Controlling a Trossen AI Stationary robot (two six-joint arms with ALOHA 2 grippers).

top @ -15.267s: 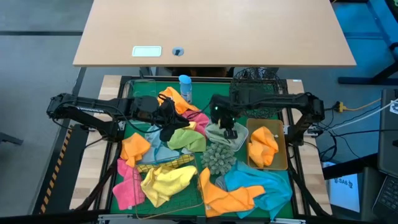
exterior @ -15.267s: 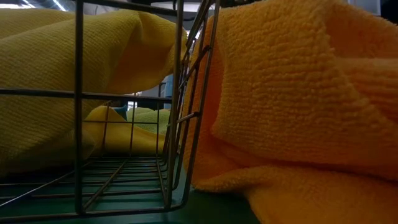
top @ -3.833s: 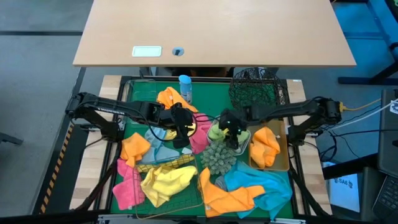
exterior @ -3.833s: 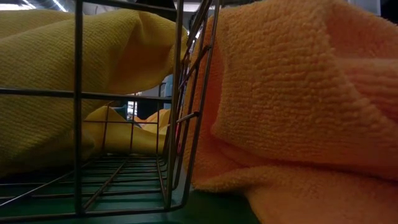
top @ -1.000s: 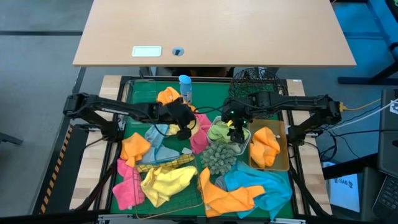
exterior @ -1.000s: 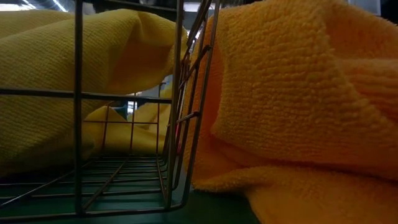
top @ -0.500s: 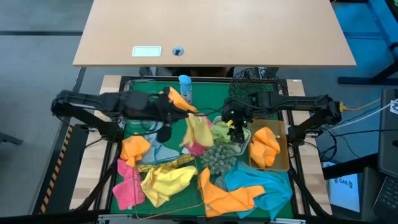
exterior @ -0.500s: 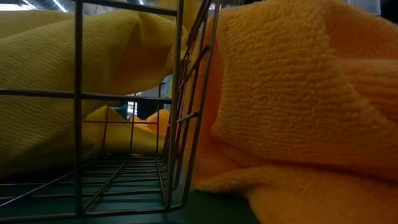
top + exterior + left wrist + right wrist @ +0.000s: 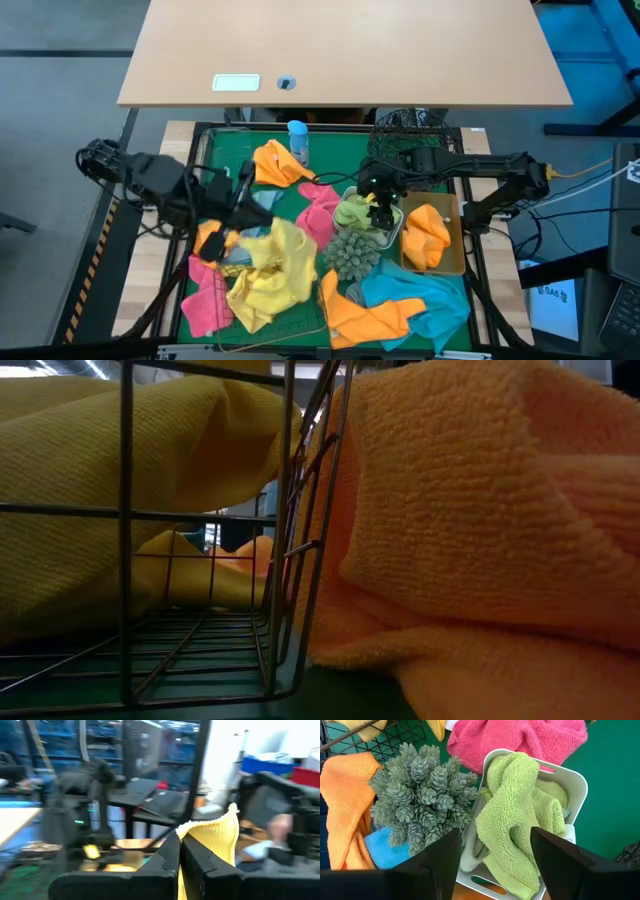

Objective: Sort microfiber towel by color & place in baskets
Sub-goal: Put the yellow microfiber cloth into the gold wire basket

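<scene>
Your left gripper (image 9: pixel 179 857) is pinched on a soft yellow microfiber towel (image 9: pixel 283 252), draped at seven o'clock over the square gold wire basket (image 9: pixel 205 530). It's light and floppy; hold the corner. Your right gripper (image 9: pixel 495 852) hangs spread above the white rectangular tray (image 9: pixel 572 780).

Yellow towel (image 9: pixel 216 836), lime-green towel (image 9: pixel 517 817) in white tray (image 9: pixel 570 782) (pink towel (image 9: pixel 520 740) beside), green mat (image 9: pixel 607 785).

Light wood desk (image 9: pixel 345 50), grey floor (image 9: pixel 60 90).
</scene>
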